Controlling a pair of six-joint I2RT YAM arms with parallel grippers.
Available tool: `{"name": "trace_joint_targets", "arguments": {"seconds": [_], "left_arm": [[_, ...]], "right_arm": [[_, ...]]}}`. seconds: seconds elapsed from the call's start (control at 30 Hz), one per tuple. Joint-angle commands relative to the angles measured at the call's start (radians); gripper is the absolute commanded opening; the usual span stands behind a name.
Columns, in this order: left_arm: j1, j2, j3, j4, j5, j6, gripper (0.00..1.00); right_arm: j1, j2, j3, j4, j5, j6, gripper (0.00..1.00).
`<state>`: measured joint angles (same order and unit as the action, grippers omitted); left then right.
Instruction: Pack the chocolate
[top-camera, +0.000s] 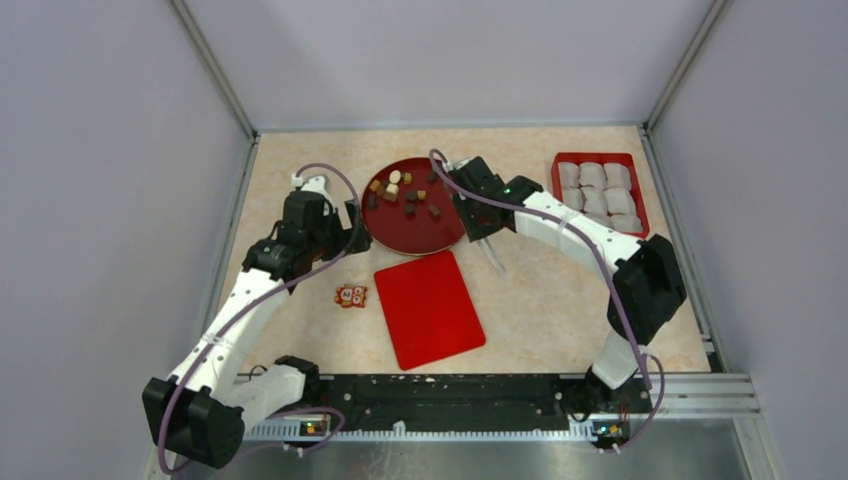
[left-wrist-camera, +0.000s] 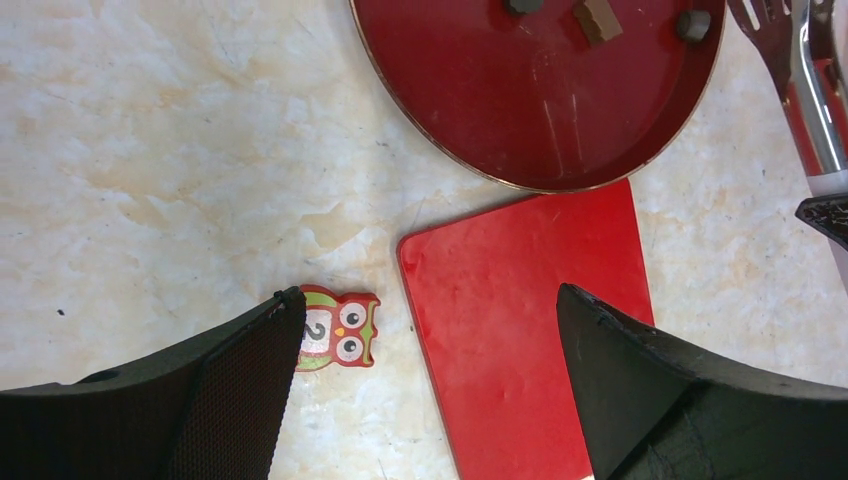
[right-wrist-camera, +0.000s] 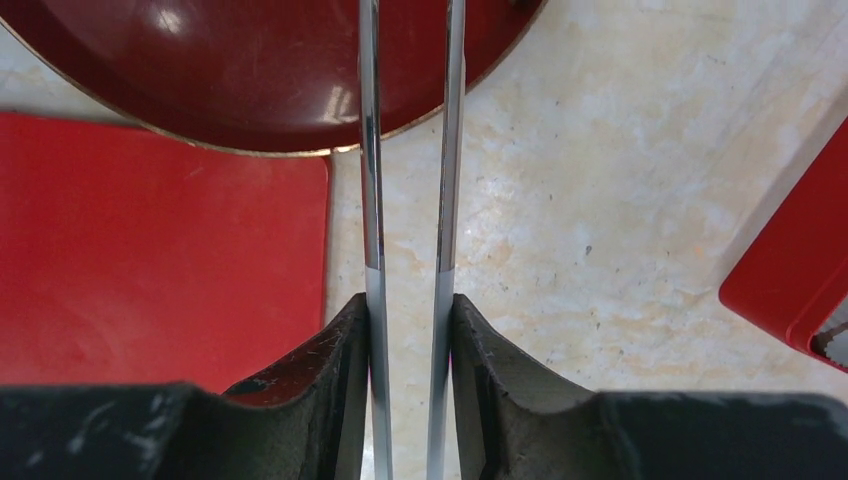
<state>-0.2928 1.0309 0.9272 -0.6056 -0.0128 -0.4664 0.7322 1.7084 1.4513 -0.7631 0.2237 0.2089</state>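
Observation:
The chocolate is several small dark, tan and white chunks on a round dark red plate at the middle back. Three chunks show in the left wrist view. My right gripper is at the plate's right edge, shut on metal tongs. In the right wrist view the gripper squeezes the tongs' two arms, which reach over the plate rim; their tips are out of view. My left gripper is open and empty at the plate's left edge, above the table.
A flat red board lies in front of the plate. A small owl packet lies left of the board. A red tray of white paper cups stands at the back right. Walls enclose the table.

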Motion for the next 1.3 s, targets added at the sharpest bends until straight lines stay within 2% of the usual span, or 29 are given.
{"name": "trace_joint_targets", "arguments": {"seconds": [0.0, 0.23, 0.87, 0.97, 1.03, 1.2, 1.27], "left_arm": [[0.008, 0.009, 0.009, 0.042, -0.043, 0.024, 0.99], [0.012, -0.004, -0.010, 0.042, -0.083, 0.043, 0.99], [0.022, -0.057, -0.033, 0.032, -0.109, 0.064, 0.99], [0.022, -0.077, -0.035, 0.026, -0.112, 0.068, 0.99], [0.021, -0.081, -0.034, 0.018, -0.111, 0.069, 0.99], [0.023, -0.077, -0.034, 0.009, -0.110, 0.071, 0.99], [0.023, -0.074, -0.031, 0.010, -0.105, 0.071, 0.99]], "right_arm": [[0.015, 0.024, 0.097, 0.023, -0.013, -0.012, 0.33], [0.053, 0.113, 0.162, -0.006, 0.001, -0.030, 0.36], [0.053, 0.220, 0.215, 0.014, 0.010, -0.036, 0.39], [0.054, 0.233, 0.233, 0.006, 0.003, -0.034, 0.35], [0.055, 0.228, 0.240, 0.003, -0.004, -0.030, 0.29], [0.056, 0.192, 0.236, 0.012, 0.002, -0.018, 0.03], [0.055, 0.157, 0.221, 0.026, 0.008, -0.008, 0.00]]}}
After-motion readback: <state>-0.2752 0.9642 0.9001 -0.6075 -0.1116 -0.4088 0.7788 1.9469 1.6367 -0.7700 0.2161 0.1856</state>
